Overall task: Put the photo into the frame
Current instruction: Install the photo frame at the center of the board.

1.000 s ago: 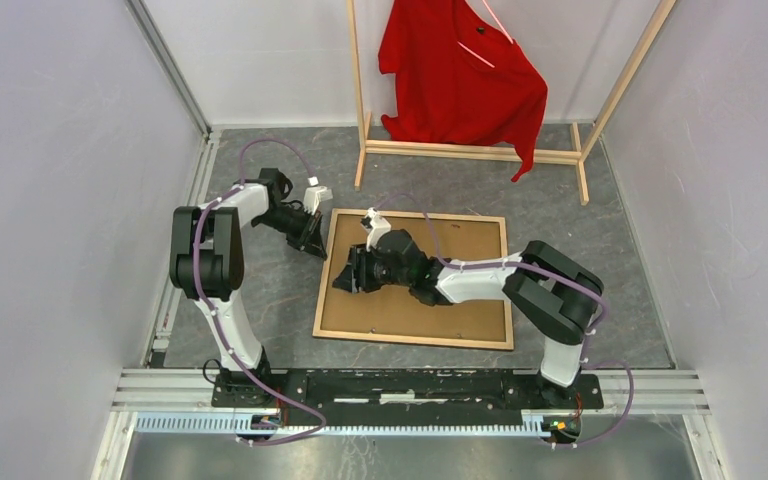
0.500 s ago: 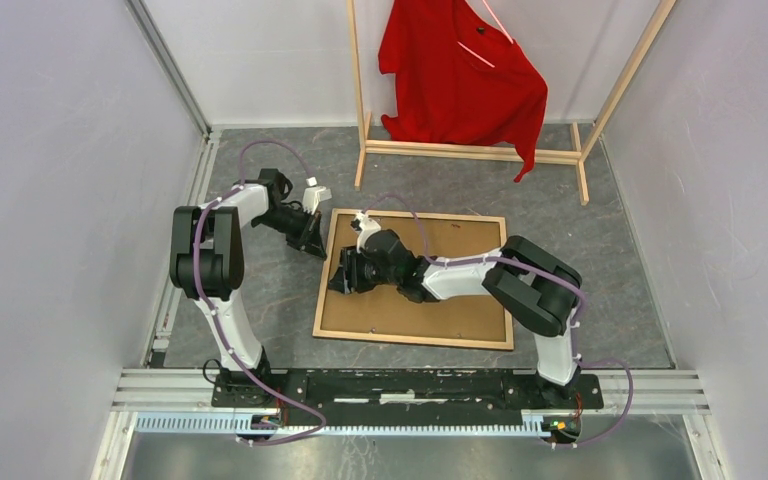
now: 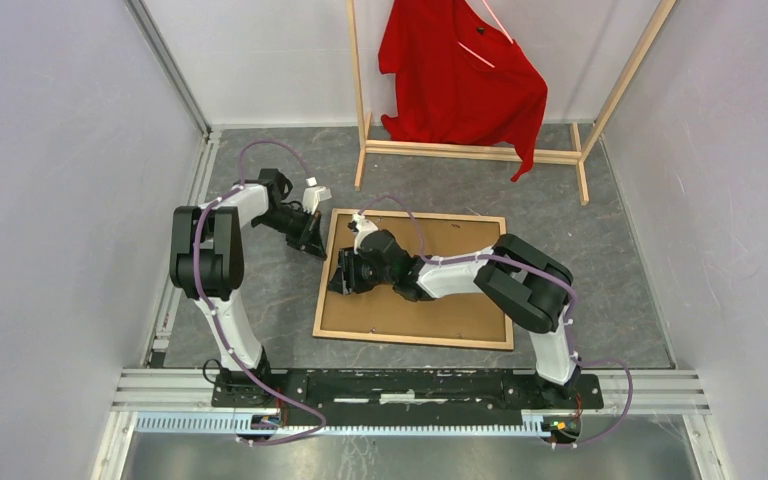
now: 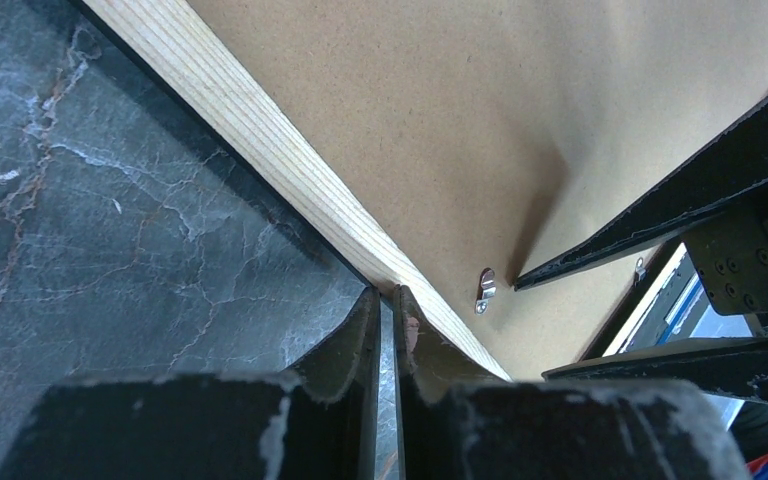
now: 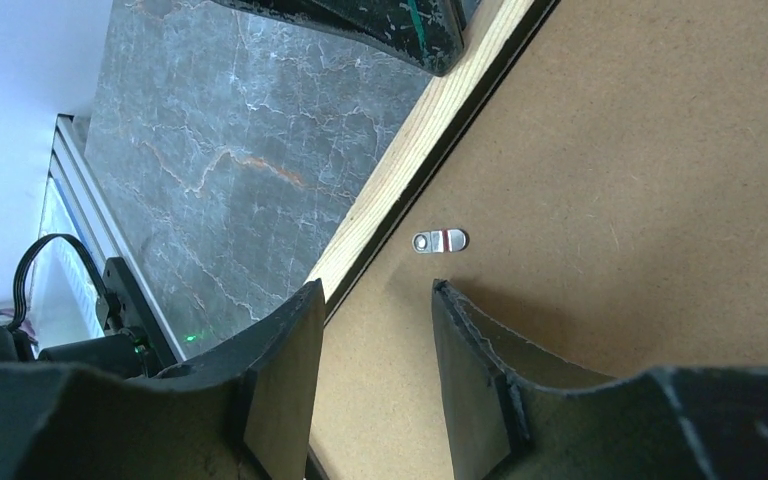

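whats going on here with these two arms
The frame lies back-up on the table with a brown backing board in it. The left gripper, shut, sits at the outer edge of its left rail. The right gripper, open, hovers over the board beside a small metal tab near that rail. The photo is not in view.
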Available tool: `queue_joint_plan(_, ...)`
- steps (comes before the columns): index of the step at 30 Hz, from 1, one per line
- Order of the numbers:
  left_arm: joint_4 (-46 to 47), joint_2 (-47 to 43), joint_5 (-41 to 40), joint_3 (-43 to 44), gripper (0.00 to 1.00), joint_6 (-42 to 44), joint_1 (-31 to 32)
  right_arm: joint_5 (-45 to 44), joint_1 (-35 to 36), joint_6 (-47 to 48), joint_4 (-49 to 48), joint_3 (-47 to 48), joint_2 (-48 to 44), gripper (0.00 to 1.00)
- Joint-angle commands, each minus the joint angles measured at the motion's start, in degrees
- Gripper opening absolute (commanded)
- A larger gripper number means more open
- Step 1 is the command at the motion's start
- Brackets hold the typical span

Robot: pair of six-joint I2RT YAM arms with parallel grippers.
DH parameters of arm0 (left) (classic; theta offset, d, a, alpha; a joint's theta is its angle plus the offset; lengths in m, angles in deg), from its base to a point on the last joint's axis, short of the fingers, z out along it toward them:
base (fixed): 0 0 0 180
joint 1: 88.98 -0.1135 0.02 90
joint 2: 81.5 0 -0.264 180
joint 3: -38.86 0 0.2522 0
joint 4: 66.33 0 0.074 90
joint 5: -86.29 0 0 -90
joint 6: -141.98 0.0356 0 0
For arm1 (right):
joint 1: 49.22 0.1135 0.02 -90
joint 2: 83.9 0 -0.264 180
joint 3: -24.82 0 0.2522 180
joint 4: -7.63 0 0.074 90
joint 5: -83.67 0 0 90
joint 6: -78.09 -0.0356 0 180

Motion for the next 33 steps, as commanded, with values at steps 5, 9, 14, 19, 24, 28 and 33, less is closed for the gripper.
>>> queue_joint_plan(5, 0.91, 1.23, -0.15, -0.58, 0.14, -1.23, 0.58, -1.04, -0.56, 0.72, -1.23, 2.49, 1.94, 0.50)
queue_joint_plan(9, 0.91, 0.93, -0.31, -0.69, 0.13, -1.13, 0.57, -1.04, -1.11, 0.76, -1.32, 2.87, 2.54, 0.50)
queue_joint_plan(14, 0.87, 0.46, -0.35, -0.78, 0.13, -0.90, 0.59, -0.89, -1.29, 0.53, -1.51, 3.58, 3.24, 0.49)
queue_joint_plan(19, 0.87, 0.32, -0.37, -1.08, 0.12, -0.54, 0.56, -0.95, -1.35, 0.55, -1.50, 4.08, 3.77, 0.48)
queue_joint_plan(24, 0.95, 0.21, -0.40, -1.47, 0.12, -0.13, 0.57, -1.08, -1.56, 0.75, -1.27, 4.55, 4.36, 0.48)
queue_joint_plan(28, 0.93, 0.27, -0.42, -1.48, 0.11, -0.04, 0.66, -0.88, -1.63, 0.85, -1.20, 5.21, 4.83, 0.47)
queue_joint_plan(33, 0.81, 0.18, -0.47, -1.39, 0.11, 0.05, 0.64, 0.33, -1.61, 0.78, -1.86, 5.65, 5.52, 0.47)
